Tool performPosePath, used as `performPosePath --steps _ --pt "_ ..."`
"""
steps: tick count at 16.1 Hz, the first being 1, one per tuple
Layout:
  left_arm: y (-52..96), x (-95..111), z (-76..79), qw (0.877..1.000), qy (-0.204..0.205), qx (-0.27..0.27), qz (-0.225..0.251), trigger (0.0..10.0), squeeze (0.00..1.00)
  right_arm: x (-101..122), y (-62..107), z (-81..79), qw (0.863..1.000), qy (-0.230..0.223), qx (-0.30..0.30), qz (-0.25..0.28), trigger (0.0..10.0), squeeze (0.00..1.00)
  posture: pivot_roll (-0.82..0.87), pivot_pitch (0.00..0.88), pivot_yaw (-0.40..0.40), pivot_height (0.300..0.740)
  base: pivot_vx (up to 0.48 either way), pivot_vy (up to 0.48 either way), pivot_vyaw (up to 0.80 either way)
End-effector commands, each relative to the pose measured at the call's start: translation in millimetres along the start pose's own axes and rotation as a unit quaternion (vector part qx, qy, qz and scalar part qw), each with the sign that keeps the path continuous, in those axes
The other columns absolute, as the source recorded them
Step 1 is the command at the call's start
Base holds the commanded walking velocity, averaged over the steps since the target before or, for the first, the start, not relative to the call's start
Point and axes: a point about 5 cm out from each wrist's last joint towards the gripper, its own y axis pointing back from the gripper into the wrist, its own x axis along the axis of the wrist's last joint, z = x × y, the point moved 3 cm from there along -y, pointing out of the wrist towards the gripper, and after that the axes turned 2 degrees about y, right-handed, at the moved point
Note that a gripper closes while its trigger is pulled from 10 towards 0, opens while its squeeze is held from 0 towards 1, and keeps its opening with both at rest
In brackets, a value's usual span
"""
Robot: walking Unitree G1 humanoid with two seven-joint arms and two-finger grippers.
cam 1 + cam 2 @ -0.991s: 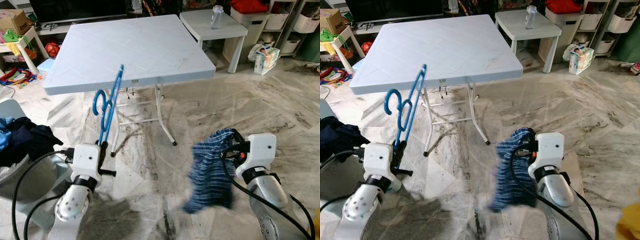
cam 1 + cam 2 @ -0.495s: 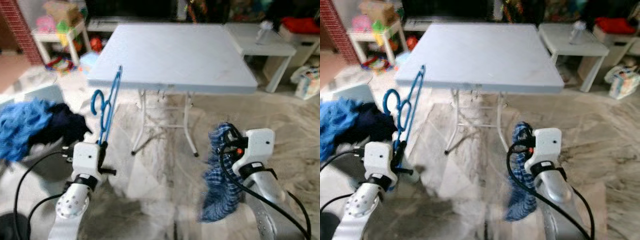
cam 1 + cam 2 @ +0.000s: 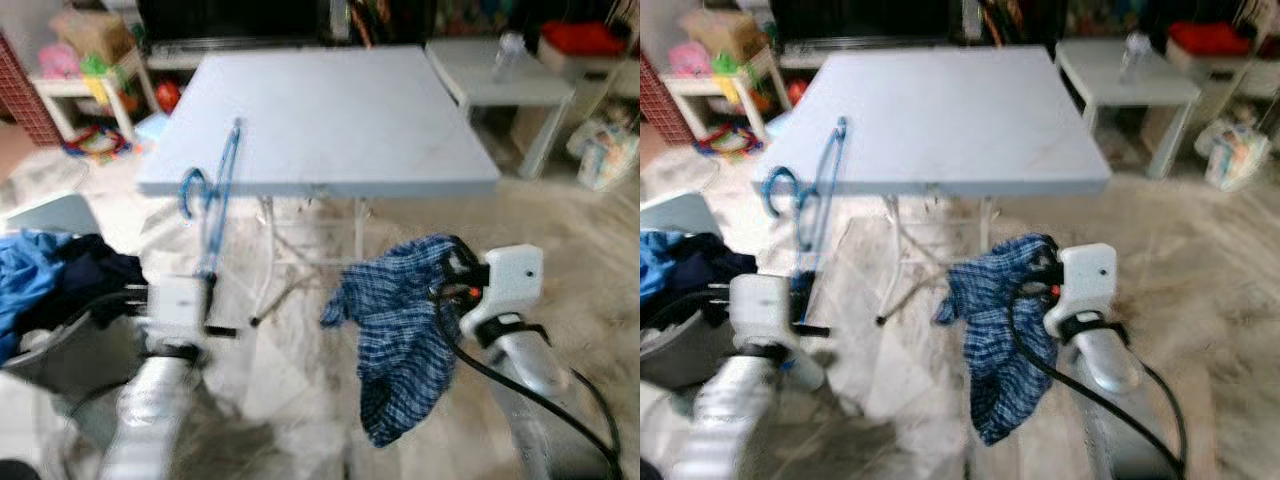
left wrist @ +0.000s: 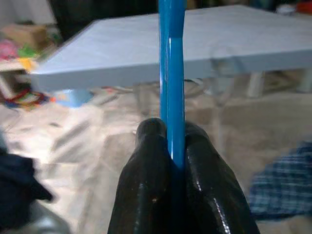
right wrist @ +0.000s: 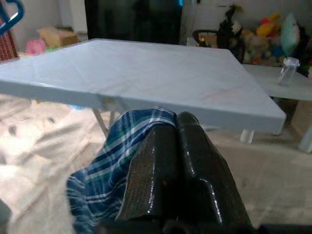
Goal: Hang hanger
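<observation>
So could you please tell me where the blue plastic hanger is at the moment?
The blue plastic hanger stands upright in the left hand, on the robot's left in the head views, in front of the near edge of the pale blue folding table.

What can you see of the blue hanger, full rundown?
The blue hanger looks like thin glossy plastic. It stands roughly upright, pinched at its lower end by the left claw, whose fingers press on either side of its bar. Its hook curls off to the robot's left. It rises in front of the near edge of the pale folding table; contact can't be judged.
</observation>
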Motion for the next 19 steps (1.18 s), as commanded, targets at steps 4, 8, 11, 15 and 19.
performPosePath --steps 4,8,11,15,19 --pt "-2.1 5 -11.4 1.0 -0.007 0.018 0.011 10.0 0.0 7 -7.9 -13.0 1.0 -0.01 0.019 0.018 10.0 0.0 -0.02 0.039 -0.011 0.74 0.331 0.0 0.72" --pt "-2.0 6 -9.4 1.0 -0.005 0.015 0.011 10.0 0.0 11 -12.9 -16.8 0.999 -0.011 0.023 0.025 10.0 0.0 -0.02 0.041 -0.016 0.74 0.338 0.0 0.26" --pt "-2.9 5 -9.0 1.0 -0.001 0.014 0.01 10.0 0.0 14 -17.0 -20.9 0.999 -0.009 0.022 0.033 10.0 0.0 -0.02 0.042 -0.016 0.74 0.369 0.0 0.0" --pt "-6.6 6 -7.0 1.0 0.0 0.007 0.012 10.0 0.0 14 -19.4 -24.8 0.999 -0.013 0.023 0.036 10.0 0.0 -0.01 0.04 -0.018 0.74 0.38 0.288 0.0" --pt "-7.4 8 -5.7 1.0 0.003 0.002 0.015 10.0 0.0 17 -23.1 -25.2 0.999 -0.025 0.019 0.041 10.0 0.0 -0.01 0.036 -0.02 0.74 0.385 0.284 -0.28"
